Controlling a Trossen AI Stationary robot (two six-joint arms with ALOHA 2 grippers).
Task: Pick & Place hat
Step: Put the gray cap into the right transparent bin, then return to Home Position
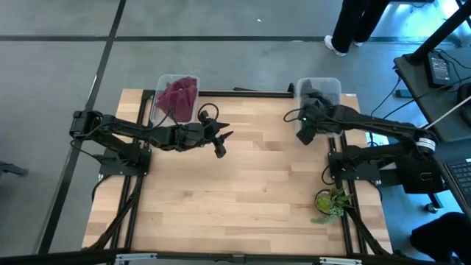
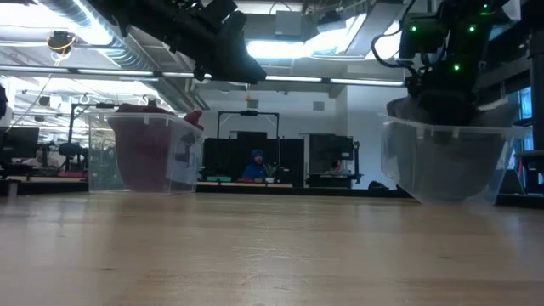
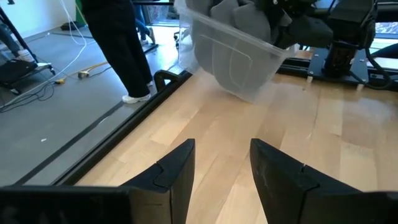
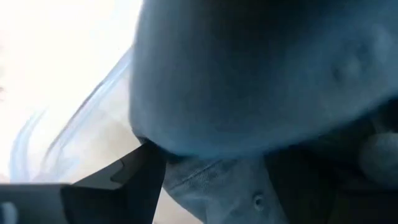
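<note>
- Worktop (image 1: 243,199): pale wooden planks on a black frame, on a grey floor marked with dark lines.
- Two clear plastic bins stand along the far edge. The left bin (image 1: 174,96), near the far left corner, is stuffed with a maroon hat (image 1: 177,98). The right bin (image 1: 324,90), near the far right corner, holds a dark grey hat (image 3: 239,15).
- Left gripper (image 1: 221,140) hovers above the worktop just in front of the left bin, fingers parted with bare wood between them, holding nothing.
- Right gripper (image 1: 306,131) is down at the right bin, jaws wide and pressed against the grey hat (its camera is filled with grey fabric); I cannot tell whether it has a grip.
- A small green plant (image 1: 331,202) sits by the right edge, towards the near corner.
- Room: a person's legs (image 1: 352,26) beyond the far edge; in the low view, a seated person in blue (image 2: 256,167) among desks and monitors.
</note>
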